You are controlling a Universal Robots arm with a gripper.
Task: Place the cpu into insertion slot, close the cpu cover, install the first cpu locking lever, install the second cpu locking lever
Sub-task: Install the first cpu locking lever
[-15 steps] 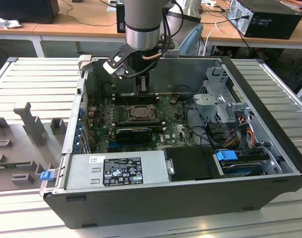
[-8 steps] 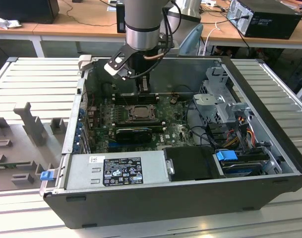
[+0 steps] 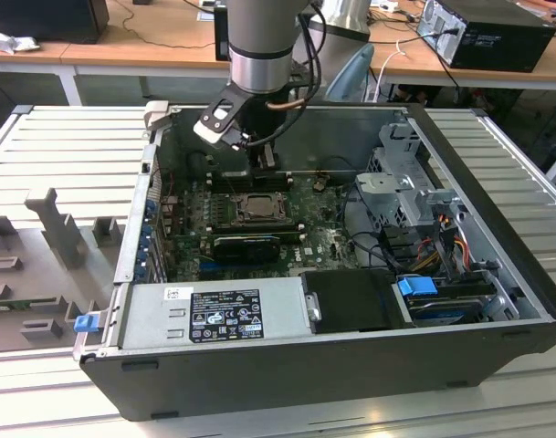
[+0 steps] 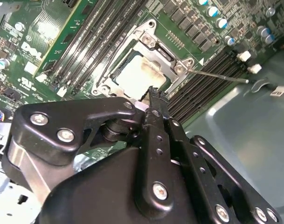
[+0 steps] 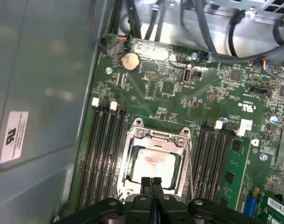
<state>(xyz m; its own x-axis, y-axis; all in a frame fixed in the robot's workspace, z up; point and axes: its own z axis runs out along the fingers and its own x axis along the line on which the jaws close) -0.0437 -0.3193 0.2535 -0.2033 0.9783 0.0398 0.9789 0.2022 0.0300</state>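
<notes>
Open computer case point(image 3: 287, 365) on a ridged grey desk point(image 3: 58, 146), with the arm point(image 3: 259, 46) extended down into it over the green motherboard point(image 3: 323, 242). In the first wrist view the fingers point(image 5: 146, 184) were closed tip against tip with nothing held between them, and they hung over one edge of the socket; whether they touched it could not be told. The cpu point(image 5: 153, 163), a pale square with a stained face, sat inside the insertion slot point(image 5: 131, 164), whose dark interior showed as a narrow strip beside the chip. The cpu cover point(image 5: 155, 136), a silver frame with a square window, lay flat around the chip, which showed through the window. Banks of long black memory slots point(image 5: 102, 140) flanked the socket on two sides. In the second wrist view a locking lever point(image 4: 218, 74), a thin metal rod, ran from one corner of the frame out over the neighbouring memory slots, apart from the frame along most of its length. With the exterior view read as a clock face centred on the insertion slot, the arm was at 12 o'clock, the grey power supply point(image 3: 223, 315) at 6 o'clock and the metal drive cage point(image 3: 410, 187) at about 2 o'clock
</notes>
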